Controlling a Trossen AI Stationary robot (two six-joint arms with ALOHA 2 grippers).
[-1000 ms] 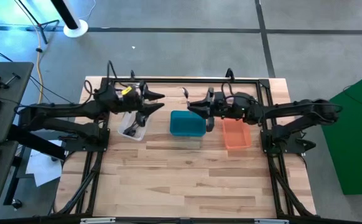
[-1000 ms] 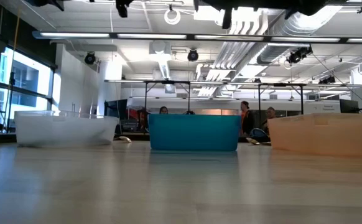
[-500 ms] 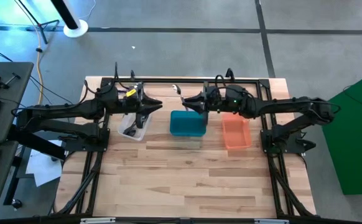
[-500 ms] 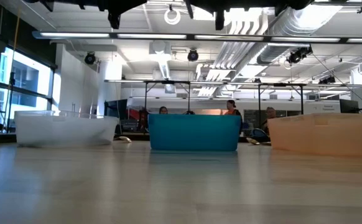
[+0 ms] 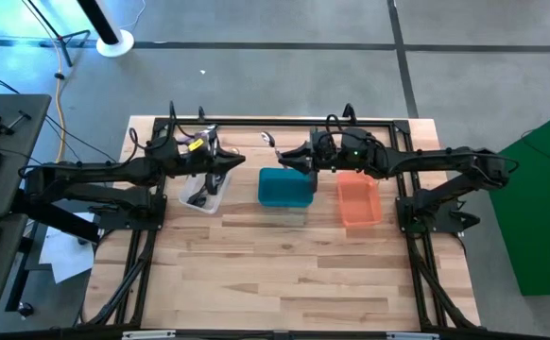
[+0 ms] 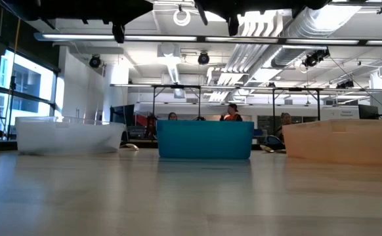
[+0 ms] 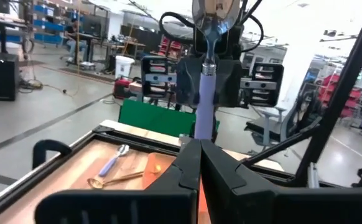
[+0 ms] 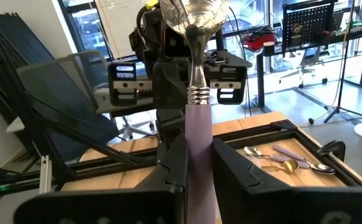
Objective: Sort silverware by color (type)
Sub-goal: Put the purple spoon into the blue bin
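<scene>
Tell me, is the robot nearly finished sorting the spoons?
Not nearly. Done: a few dark pieces lie in the clear bin. In hand: the right pincer grips a lilac-handled utensil near the teal bin, while the left pincer is shut by the clear bin. Left: several loose spoons lie on the table.

Table: pale wood planks, matt, smooth, dark metal rails along the edges. My arms and grippers: matt black. Clear bin: frosted translucent plastic. Teal bin and orange bin: smooth plastic, slight sheen. Utensil in my right gripper: polished silver metal head and ribbed neck, matt lilac handle. Loose silverware on the table: shiny silver and gold-toned metal.
</scene>
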